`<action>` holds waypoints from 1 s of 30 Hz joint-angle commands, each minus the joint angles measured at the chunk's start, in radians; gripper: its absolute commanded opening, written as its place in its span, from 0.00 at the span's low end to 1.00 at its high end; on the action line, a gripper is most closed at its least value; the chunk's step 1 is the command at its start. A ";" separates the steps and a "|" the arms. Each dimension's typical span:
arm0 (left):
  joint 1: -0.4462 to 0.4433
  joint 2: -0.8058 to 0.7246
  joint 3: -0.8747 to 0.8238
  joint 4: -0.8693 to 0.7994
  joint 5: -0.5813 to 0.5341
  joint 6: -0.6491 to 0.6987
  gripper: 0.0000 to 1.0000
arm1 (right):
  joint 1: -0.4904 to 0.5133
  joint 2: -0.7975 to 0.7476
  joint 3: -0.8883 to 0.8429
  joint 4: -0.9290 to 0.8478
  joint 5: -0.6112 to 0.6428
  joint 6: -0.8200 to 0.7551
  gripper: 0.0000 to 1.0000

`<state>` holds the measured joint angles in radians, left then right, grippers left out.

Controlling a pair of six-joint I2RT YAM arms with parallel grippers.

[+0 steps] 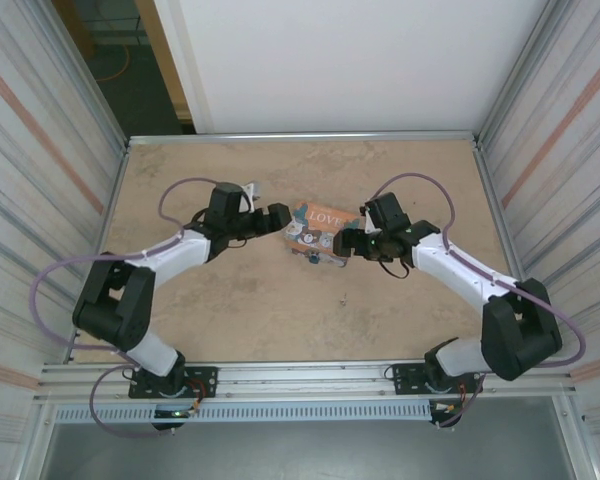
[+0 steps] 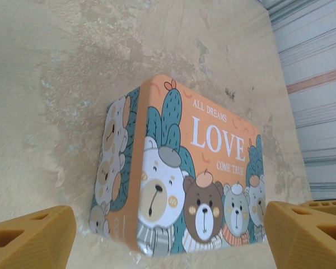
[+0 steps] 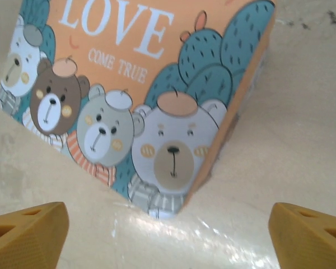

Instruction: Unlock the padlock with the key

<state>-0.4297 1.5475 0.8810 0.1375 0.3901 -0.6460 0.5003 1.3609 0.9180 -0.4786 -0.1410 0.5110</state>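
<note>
An orange tin box [image 1: 318, 224] marked "LOVE" with cartoon bears lies mid-table. Against its near edge sits a tiny bluish thing that looks like the padlock [image 1: 316, 258], too small to make out in detail. What looks like the key lies on the table in front of the tin. My left gripper [image 1: 278, 218] hovers just left of the tin, jaws open. In the left wrist view the tin [image 2: 179, 174] lies ahead of the left gripper [image 2: 168, 246], nothing between the yellow fingertips [image 2: 33, 238]. My right gripper [image 1: 346, 240] sits at the tin's right corner [image 3: 173, 157], open and empty [image 3: 168, 241].
Metal rails [image 1: 300, 137] edge the beige tabletop [image 1: 240, 300], with corrugated walls close on both sides. Both arms reach inward from their bases at the near edge. Open table surface lies in front of and behind the tin.
</note>
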 commanded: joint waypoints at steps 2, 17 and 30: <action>0.002 -0.130 -0.075 -0.036 -0.060 0.061 0.88 | 0.057 -0.058 0.034 -0.250 0.067 -0.024 0.84; 0.011 -0.409 -0.296 -0.101 -0.287 0.050 0.90 | 0.271 0.189 0.081 -0.339 0.065 0.027 0.68; 0.033 -0.417 -0.306 -0.114 -0.286 0.050 0.91 | 0.271 0.332 0.126 -0.324 0.049 -0.004 0.49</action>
<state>-0.4046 1.1522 0.5922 0.0364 0.1253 -0.6056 0.7681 1.6760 1.0252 -0.7834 -0.0834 0.5121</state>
